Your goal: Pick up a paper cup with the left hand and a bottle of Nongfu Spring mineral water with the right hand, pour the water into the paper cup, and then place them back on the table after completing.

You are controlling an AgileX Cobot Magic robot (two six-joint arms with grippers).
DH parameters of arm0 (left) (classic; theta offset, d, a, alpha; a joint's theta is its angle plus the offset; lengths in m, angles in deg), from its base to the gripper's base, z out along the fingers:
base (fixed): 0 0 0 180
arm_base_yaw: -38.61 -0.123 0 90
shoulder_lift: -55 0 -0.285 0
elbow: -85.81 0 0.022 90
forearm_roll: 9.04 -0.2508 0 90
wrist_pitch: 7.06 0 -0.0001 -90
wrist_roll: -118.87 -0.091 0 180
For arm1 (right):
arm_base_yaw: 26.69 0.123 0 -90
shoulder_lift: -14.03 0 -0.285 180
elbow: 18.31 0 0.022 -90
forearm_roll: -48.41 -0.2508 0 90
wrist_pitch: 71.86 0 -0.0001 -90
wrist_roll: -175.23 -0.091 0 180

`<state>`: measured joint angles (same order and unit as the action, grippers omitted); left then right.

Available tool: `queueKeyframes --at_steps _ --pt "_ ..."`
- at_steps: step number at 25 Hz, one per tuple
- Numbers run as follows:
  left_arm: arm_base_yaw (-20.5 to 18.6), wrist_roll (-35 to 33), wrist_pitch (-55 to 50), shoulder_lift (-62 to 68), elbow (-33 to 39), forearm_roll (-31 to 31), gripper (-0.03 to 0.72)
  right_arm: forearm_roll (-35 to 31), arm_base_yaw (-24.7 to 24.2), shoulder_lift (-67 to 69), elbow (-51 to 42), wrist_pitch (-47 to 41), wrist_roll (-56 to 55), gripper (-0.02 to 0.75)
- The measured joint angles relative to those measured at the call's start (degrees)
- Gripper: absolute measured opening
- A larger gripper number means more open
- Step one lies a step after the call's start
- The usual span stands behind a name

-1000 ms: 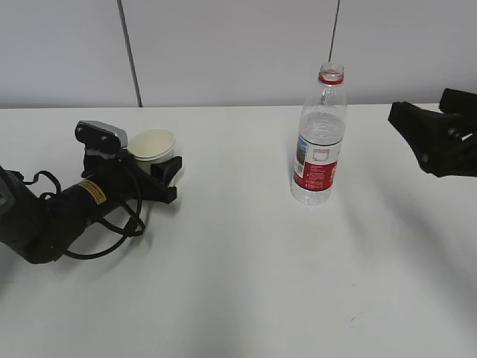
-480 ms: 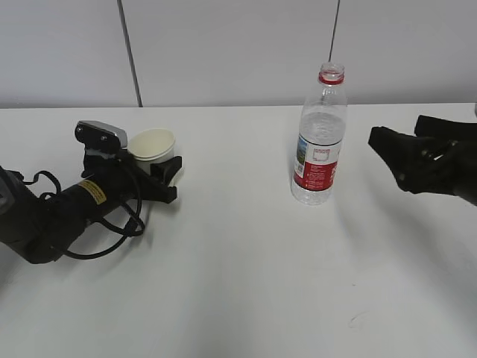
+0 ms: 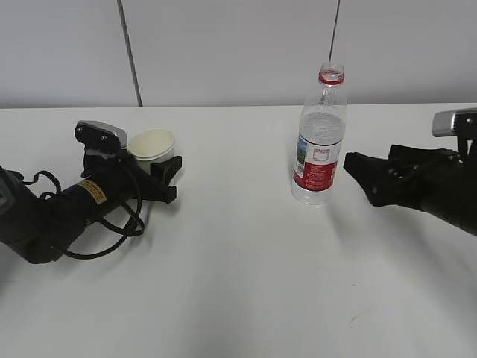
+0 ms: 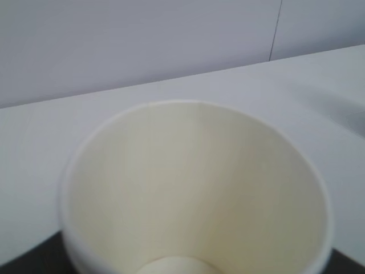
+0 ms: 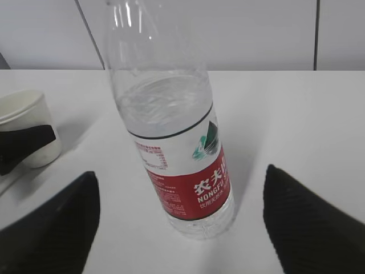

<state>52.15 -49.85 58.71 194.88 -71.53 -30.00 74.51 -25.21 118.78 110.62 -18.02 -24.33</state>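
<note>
Left hand (image 3: 160, 179) hadn't budged, jaws hugging the paper cup (image 3: 153, 146) on the table (image 3: 238, 276). Nongfu Spring bottle (image 3: 320, 138) stood uncapped mid-table. Right hand (image 3: 365, 181) had slid closer, jaws wide open, empty, just beside it.

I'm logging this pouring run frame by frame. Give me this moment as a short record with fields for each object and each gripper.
paper cup: upright on table, looks empty, between left fingers
bottle: upright, uncapped, roughly two-thirds full of water, red label
left hand: around cup; grip unclear
right hand: open, short of bottle, aimed at it
table: white
stage: nothing lifted yet
</note>
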Motion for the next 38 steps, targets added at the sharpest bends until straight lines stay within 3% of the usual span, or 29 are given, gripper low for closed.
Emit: queueKeyframes --at_steps 9,38 --pt "0.0 0.0 0.0 0.0 0.0 0.0 0.416 4.4 0.0 9.3 7.7 0.3 -0.2 0.670" --pt "0.0 0.0 0.1 0.0 0.0 0.0 0.415 7.9 1.9 26.6 26.8 3.0 -0.5 0.671"
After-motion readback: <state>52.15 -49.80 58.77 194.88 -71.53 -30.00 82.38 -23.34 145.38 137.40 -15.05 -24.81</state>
